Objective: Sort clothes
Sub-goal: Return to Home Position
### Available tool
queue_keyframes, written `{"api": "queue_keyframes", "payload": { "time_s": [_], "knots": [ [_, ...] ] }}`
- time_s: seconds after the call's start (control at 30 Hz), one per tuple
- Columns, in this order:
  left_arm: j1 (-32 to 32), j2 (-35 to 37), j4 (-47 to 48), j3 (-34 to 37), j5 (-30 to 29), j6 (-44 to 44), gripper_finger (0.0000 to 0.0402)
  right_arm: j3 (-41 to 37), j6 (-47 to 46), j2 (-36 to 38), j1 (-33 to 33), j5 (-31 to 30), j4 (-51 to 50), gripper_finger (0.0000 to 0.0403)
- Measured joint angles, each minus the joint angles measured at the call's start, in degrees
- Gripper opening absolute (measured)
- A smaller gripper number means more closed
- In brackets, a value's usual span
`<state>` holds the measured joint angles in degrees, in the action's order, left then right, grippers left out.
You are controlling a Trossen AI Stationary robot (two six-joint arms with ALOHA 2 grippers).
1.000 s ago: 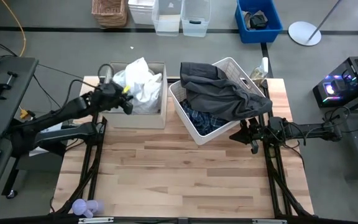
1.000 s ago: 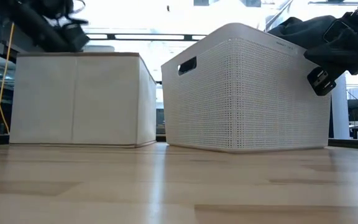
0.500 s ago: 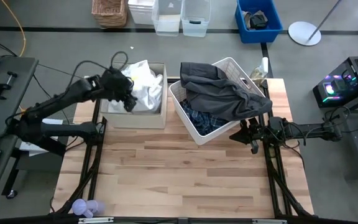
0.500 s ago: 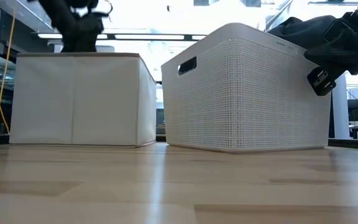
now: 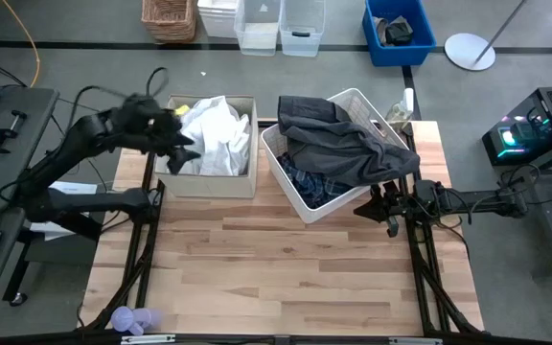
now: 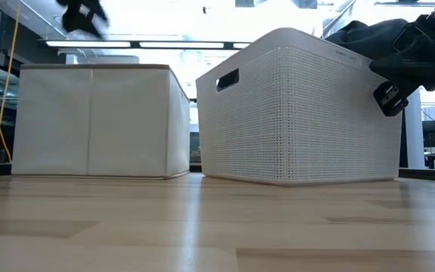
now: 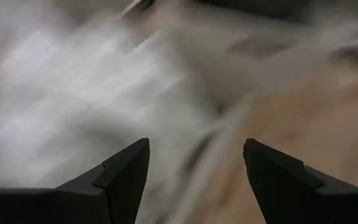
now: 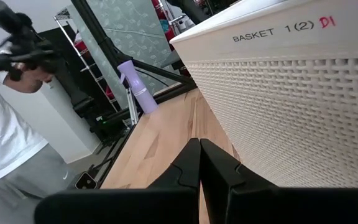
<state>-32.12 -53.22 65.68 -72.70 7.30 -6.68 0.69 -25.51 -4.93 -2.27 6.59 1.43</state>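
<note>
White garments (image 5: 214,134) lie heaped in the beige fabric bin (image 5: 209,184) at the table's far left. A dark grey garment (image 5: 353,149) is draped over the white plastic basket (image 5: 300,201) and its right rim. The blue-white plaid shirt (image 5: 307,182) shows under it, and a darker folded garment (image 5: 305,108) lies at the far end. My left gripper (image 5: 182,146) hangs open and empty above the bin's left side; the left wrist view (image 7: 194,144) shows blurred white cloth past its fingers. My right gripper (image 5: 362,209) is shut and empty beside the basket's near right corner (image 8: 199,146).
The bare wooden tabletop (image 5: 276,268) spreads in front of the bin and the basket. A purple spray bottle (image 5: 127,319) stands at the near left corner. A person in a white shirt (image 8: 5,143) stands beyond the table's near left side. Crates and bins (image 5: 276,24) stand on the floor behind the table.
My left gripper has swung from the bin's left side in over the white garments, dipped to the bin's rim, then risen and drawn back toward the table's left edge. The white heap now lies lower and more spread in the bin.
</note>
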Motion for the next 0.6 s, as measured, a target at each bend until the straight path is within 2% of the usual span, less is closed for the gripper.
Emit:
{"api": "queue_keyframes", "payload": {
  "time_s": [0.1,0.17,0.27,0.37,0.5,0.6],
  "knots": [
    [3.79,7.74,-17.99,5.8,12.36,-1.76,0.025,0.0,0.01,0.02,0.01,0.0,0.0,0.0],
    [7.11,14.07,-32.55,11.94,15.75,-6.87,0.025,0.0,0.01,0.02,-0.01,0.0,0.0,0.0],
    [12.02,24.09,-49.99,23.1,14.07,-16.46,0.025,0.0,0.0,0.01,0.0,0.01,0.0,0.0],
    [17.01,32.64,-61.42,33.69,11.75,-26.35,0.025,-0.02,0.01,0.0,0.01,0.02,0.0,0.0],
    [24.09,38.72,-65.13,43.1,7.91,-29.5,0.0248,-0.02,-0.01,0.01,-0.01,0.0,0.0,0.0],
    [29.26,39.07,-66.02,47.75,4.41,-27.74,0.0241,0.0,0.0,0.02,0.0,0.01,0.0,0.0]
  ]
}}
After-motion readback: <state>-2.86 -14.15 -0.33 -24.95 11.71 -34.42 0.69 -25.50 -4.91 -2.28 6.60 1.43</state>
